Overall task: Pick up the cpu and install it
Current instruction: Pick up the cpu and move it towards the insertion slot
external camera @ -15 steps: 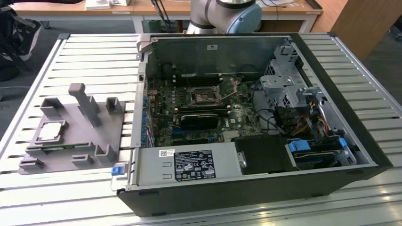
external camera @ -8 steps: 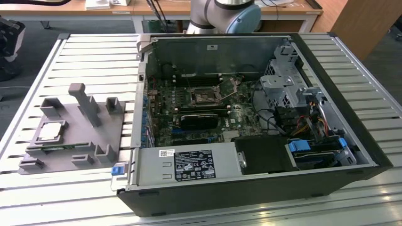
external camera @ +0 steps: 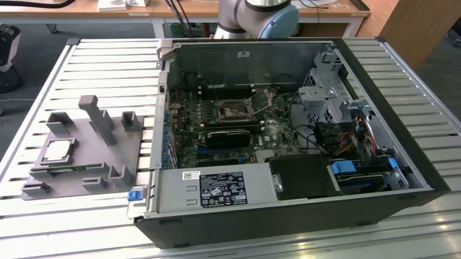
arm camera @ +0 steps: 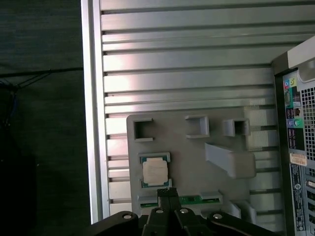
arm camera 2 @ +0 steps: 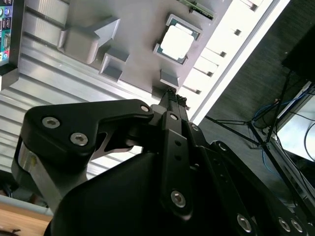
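Table (external camera: 108, 65) of slatted aluminium, dark floor (arm camera: 44, 123) beyond its edge; silvery square cpu (arm camera: 155, 171) in grey plastic tray (arm camera: 187, 157); gripper (arm camera: 166, 191) jaws clenched, empty.

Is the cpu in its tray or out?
In. The cpu lies flat in its recess on the grey tray; the gripper is clear of it.

cpu (external camera: 58, 150) silvery, dark teal-green rim | tray (external camera: 81, 164) grey | table (external camera: 108, 70) silver, slatted | pincer (arm camera: 166, 191) black

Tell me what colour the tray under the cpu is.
Grey. The tray shows best in the first wrist view, cpu lying on it.
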You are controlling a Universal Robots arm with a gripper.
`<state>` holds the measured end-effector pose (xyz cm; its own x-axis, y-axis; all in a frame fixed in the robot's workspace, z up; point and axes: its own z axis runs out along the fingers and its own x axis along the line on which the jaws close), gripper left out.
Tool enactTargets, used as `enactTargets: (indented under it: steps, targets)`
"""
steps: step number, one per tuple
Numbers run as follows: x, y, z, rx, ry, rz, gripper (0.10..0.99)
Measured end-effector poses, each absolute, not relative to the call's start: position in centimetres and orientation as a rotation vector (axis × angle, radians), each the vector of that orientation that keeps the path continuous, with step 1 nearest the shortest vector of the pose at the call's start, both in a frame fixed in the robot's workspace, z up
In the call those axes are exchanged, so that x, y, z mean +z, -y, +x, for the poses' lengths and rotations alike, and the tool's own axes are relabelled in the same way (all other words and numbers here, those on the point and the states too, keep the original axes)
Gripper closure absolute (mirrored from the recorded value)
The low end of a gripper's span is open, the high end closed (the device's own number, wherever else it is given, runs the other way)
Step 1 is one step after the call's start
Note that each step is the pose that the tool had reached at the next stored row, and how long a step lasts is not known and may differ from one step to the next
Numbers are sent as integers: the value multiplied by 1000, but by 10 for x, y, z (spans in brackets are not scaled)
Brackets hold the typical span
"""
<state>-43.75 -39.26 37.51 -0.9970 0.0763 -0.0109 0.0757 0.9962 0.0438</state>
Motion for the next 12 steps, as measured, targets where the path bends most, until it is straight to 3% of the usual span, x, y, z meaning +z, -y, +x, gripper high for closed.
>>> enactTargets:
  steps: [12]
  targets:
    - [372, 393, -438, 68, -3126, 119, 980]
